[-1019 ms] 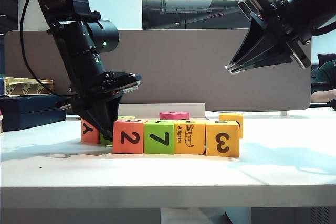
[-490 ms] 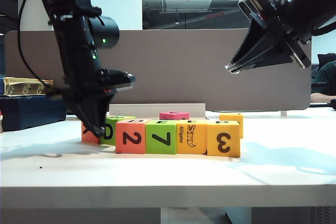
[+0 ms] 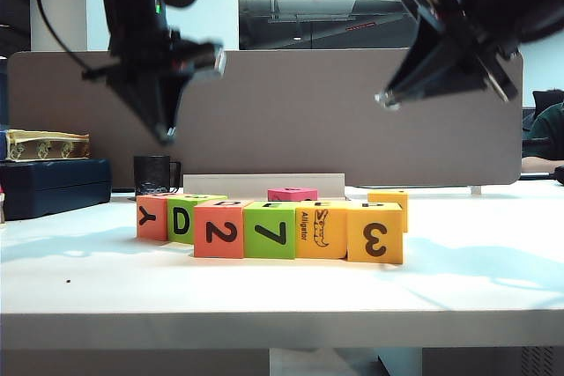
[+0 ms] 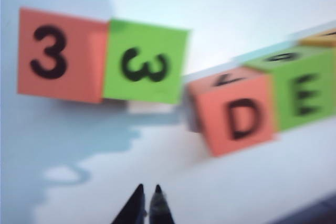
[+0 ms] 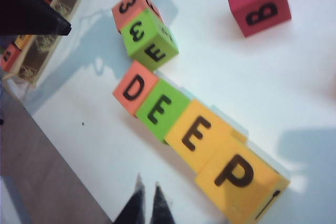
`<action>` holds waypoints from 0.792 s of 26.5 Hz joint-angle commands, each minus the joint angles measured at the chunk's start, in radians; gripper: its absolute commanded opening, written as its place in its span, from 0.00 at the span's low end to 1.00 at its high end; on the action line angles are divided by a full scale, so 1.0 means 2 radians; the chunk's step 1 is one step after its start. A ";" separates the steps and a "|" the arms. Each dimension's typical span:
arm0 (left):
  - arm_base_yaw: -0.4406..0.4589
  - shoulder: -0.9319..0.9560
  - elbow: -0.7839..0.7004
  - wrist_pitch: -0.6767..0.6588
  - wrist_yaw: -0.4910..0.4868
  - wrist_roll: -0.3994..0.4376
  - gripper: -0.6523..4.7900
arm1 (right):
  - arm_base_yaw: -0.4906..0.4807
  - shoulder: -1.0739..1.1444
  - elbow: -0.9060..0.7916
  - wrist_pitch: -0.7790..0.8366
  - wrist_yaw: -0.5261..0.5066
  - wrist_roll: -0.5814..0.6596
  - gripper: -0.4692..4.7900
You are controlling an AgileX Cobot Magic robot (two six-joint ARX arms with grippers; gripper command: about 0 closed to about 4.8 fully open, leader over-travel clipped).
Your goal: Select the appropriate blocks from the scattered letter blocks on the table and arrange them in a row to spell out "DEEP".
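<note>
**DEEP row set, both grippers aloft**

Four cubes touch in a row on the white table [image 3: 88, 279]: salmon "2" cube [image 3: 218, 230], green "7" cube [image 3: 269, 230], alligator cube [image 3: 319, 230], "3" cube [image 3: 374, 232]; tops read D-E-E-P. Left gripper [image 3: 165, 136] closed, empty, above row's left end. Right gripper [image 3: 384, 99] closed, empty, high at right.

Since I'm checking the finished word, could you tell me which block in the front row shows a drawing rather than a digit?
The yellow-orange alligator block, third from the left, between the green 7 block and the 3 block.
</note>
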State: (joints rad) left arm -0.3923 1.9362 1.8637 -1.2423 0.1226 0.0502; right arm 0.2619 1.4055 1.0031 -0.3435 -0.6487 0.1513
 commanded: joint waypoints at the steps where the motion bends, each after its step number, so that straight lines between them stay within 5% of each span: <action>1: -0.001 -0.005 0.040 -0.023 0.058 0.001 0.15 | 0.000 -0.003 0.030 -0.029 -0.003 -0.022 0.13; 11: -0.026 -0.047 0.106 -0.077 0.074 0.016 0.15 | 0.000 -0.005 0.110 -0.148 0.001 -0.065 0.13; 21: -0.025 -0.056 0.106 -0.058 0.072 0.029 0.15 | 0.000 -0.005 0.115 -0.156 0.000 -0.065 0.13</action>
State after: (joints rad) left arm -0.4412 1.8297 2.0720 -1.3792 0.2619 0.1017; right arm 0.2607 1.4006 1.2289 -0.6559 -0.6468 0.0265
